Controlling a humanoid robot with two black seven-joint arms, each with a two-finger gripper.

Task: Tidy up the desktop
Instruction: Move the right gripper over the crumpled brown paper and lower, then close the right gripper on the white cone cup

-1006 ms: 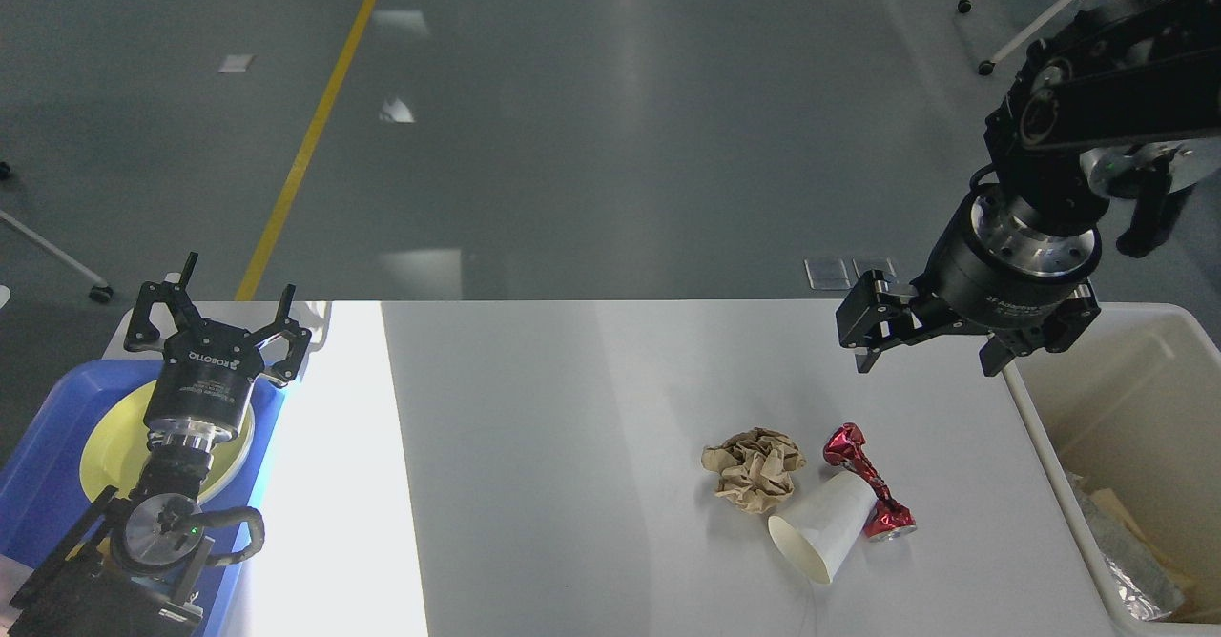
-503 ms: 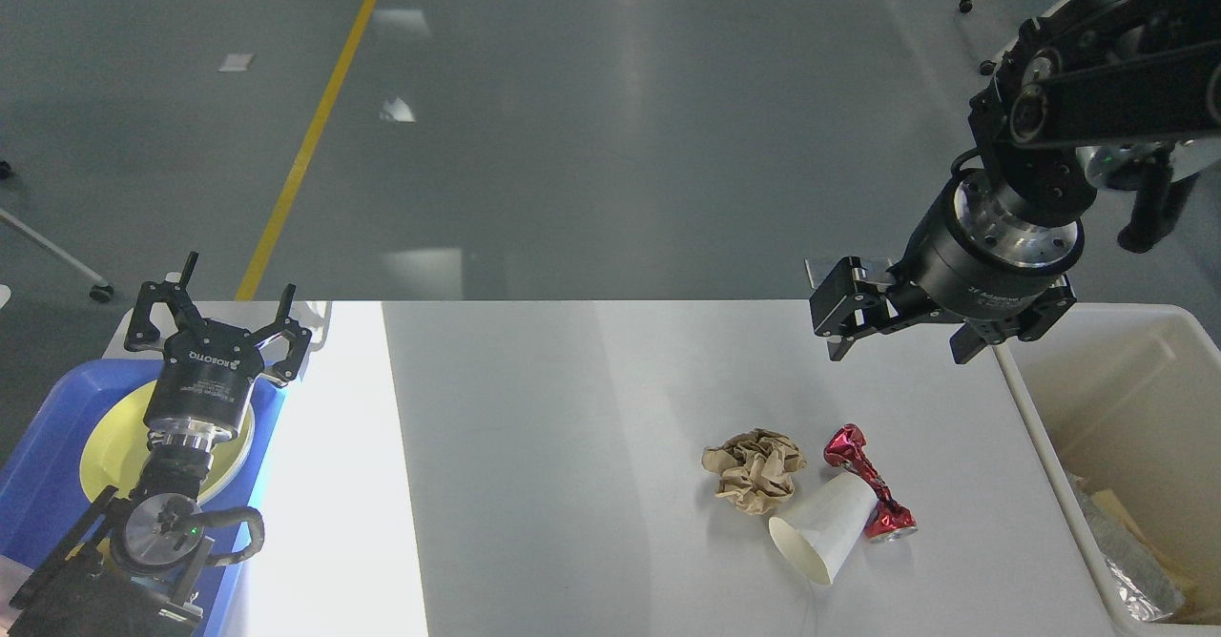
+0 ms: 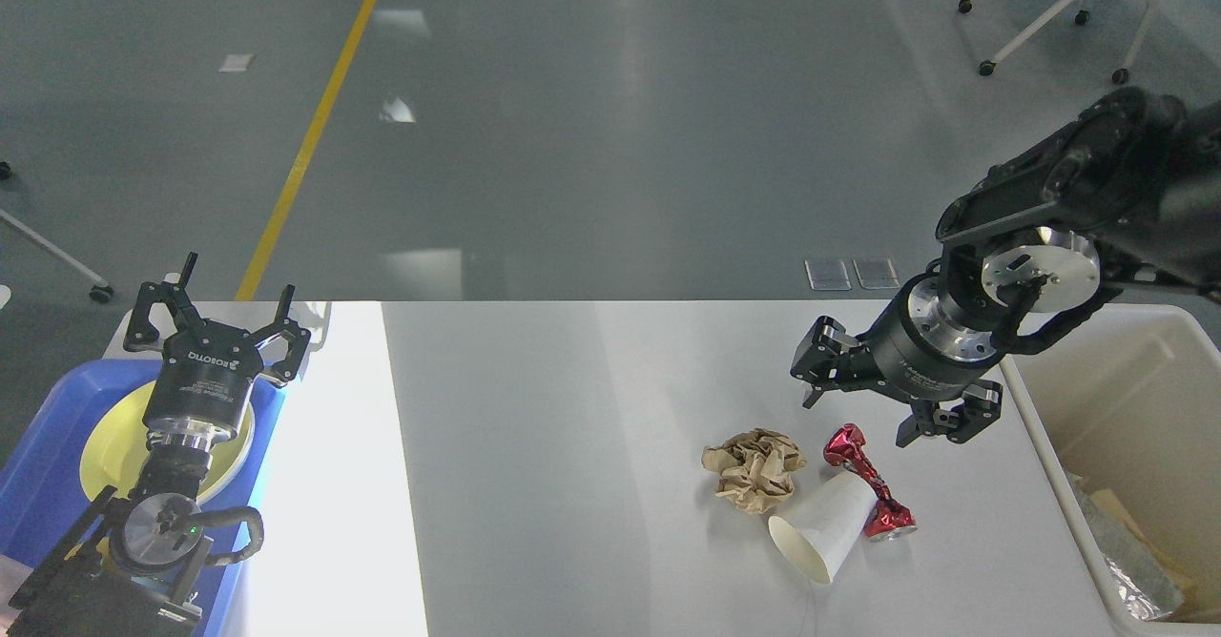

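Our right gripper [image 3: 863,408] has dropped from above the bin side but is still well above the crushed red can [image 3: 868,484], jaws spread and empty. Can, paper cup [image 3: 820,530] and brown paper wad [image 3: 754,468] remain near the desktop's [image 3: 572,446] right edge. Left gripper [image 3: 217,318] idles, splayed, over the blue tray [image 3: 38,484].

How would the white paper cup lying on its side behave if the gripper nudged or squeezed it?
The paper cup lies on its side, so a nudge would probably roll it in a curve. It looks thin-walled and empty: likely light, easily crushed. The red wrapper touching it might shift too.
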